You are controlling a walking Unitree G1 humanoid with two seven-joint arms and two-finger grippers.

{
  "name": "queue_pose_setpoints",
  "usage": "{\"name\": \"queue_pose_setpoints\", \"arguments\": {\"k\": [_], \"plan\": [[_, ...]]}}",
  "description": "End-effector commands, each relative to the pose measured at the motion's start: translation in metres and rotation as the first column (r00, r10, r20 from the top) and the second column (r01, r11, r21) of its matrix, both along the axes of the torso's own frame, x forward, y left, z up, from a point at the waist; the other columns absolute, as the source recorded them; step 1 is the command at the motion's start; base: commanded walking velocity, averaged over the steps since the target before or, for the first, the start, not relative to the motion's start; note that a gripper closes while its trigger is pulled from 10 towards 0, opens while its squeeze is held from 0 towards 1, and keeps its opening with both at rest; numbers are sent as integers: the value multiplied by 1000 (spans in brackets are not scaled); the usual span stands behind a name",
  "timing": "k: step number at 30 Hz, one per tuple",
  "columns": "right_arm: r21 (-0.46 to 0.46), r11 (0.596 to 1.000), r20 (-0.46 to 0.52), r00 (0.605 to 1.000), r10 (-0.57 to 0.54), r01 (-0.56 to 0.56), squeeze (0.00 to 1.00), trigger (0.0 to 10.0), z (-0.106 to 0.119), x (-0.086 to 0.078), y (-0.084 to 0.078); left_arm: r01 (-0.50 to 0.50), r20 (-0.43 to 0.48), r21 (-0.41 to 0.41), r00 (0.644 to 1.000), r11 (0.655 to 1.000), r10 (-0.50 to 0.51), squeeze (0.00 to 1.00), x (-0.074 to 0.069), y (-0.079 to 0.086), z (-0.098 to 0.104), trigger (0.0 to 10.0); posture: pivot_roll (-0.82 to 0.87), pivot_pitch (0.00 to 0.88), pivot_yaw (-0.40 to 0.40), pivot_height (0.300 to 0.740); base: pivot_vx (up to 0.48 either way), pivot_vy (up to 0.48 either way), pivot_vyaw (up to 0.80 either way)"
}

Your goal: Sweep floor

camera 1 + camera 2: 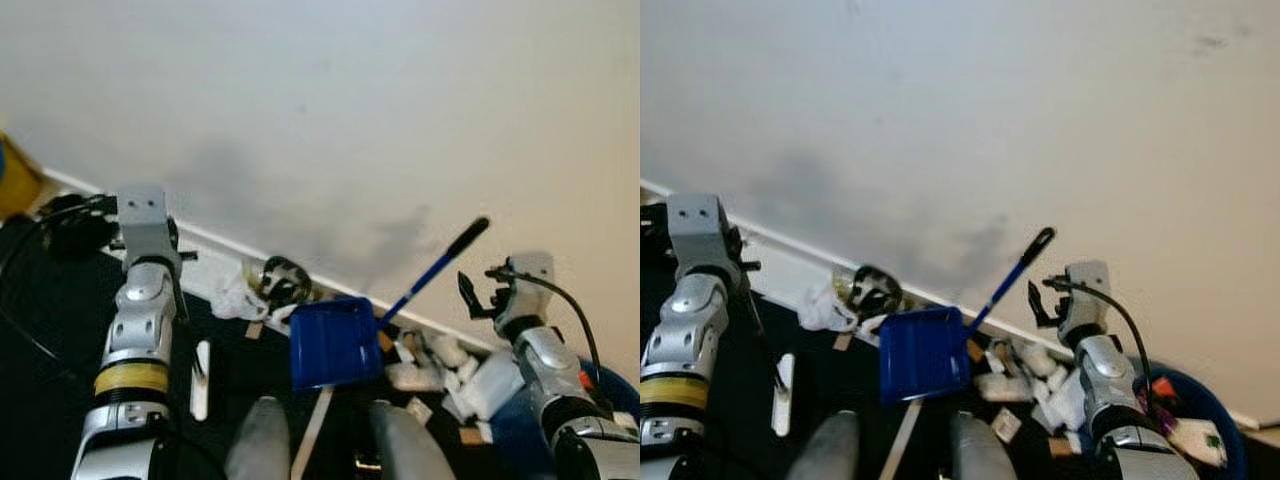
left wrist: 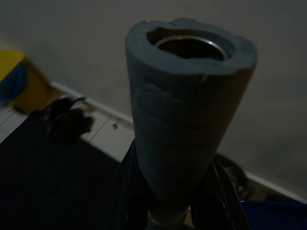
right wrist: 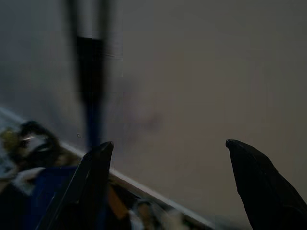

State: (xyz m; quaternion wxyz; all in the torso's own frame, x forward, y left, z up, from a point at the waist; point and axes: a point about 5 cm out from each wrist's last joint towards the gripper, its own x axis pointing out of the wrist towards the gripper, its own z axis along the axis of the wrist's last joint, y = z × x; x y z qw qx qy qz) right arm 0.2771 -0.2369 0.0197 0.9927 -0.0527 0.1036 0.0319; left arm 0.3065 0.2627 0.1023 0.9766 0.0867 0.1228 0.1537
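Grey foam grip on a pale pole (image 2: 184, 110), hollow at its end, fills the left wrist view, standing up between the two black fingers of the left gripper (image 2: 180, 201), whose jaws are pressed against it on both sides. From the head camera two more grey rounded shapes (image 1: 262, 440) sit at the bottom edge, too close to identify.

Behind everything rises a large off-white wall (image 1: 330, 110) with a white baseboard (image 1: 215, 240) running diagonally along its foot. Dark floor (image 1: 50, 340) lies below it.

Silver left arm (image 1: 140, 330) reaches up on the left, with a yellow band near its lower end. Silver right arm (image 1: 545, 370) stands on the right, and its right gripper (image 3: 172, 187) has its jaws spread wide with nothing between them.

Blue plastic dustpan (image 1: 335, 343) sits against the baseboard between the two arms, its blue rod handle with a black grip (image 1: 435, 265) slanting up toward the wall. That handle is near the right gripper's jaws but apart from them; in the right wrist view it stands just beside one black finger (image 3: 93, 167), outside the gap.

White crumpled scraps and small litter (image 1: 440, 370) lie just beside the dustpan along the baseboard, and a dark tangled clump (image 1: 280, 280) with white paper lies on its other side. A blue bin (image 1: 1200, 430) sits low on the right.
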Motion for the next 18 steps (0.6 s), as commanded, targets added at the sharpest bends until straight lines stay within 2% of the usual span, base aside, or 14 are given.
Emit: {"name": "queue_pose_setpoints", "arguments": {"k": [1, 3, 5, 7, 8, 9, 18], "plan": [[4, 1000, -21, 1000, -15, 15, 0, 10000, -4, -3, -1, -3, 3, -8, 1000, 1000, 3, 0, -1, 0, 1, 10000, 134, 142, -110, 740, 0, 0, 0], [8, 1000, -17, 1000, -16, 16, 0, 10000, -4, -3, -1, -4, 4, -6, 1000, 1000, 4, 0, -1, 0, 1, 10000, 134, 144, -110, 740, 0, 0, 0], [65, 998, 14, 1000, -3, 3, 27, 10000, -1, -2, 1, -6, 15, 10, 1000, 1000, 6, 0, -2, 2, 4, 10000, 139, 167, -105, 740, 0, 0, 0], [74, 997, 21, 1000, 0, -2, 27, 10000, 0, -2, 2, -7, 17, 12, 1000, 1000, 7, 0, -2, 3, 5, 10000, 139, 167, -105, 740, 0, 0, 0], [84, 996, 27, 1000, -3, 1, 808, 10000, 0, -1, 1, -8, 24, 20, 1000, 1000, 8, 0, -2, 3, 6, 10000, 144, 185, -105, 740, 0, 0, 0], [97, 995, 37, 999, -9, 5, 1000, 10000, 2, 0, 1, -10, 36, 30, 999, 999, 9, 0, -3, 4, 8, 10000, 148, 198, -105, 740, 0, 0, 0], [158, 987, 131, 991, -27, 6, 1000, 10000, 16, 10, 2, -17, 136, 51, 991, 999, 10, 0, -6, 3, 23, 10000, 168, 233, -108, 740, 0, 0, 0]]}}
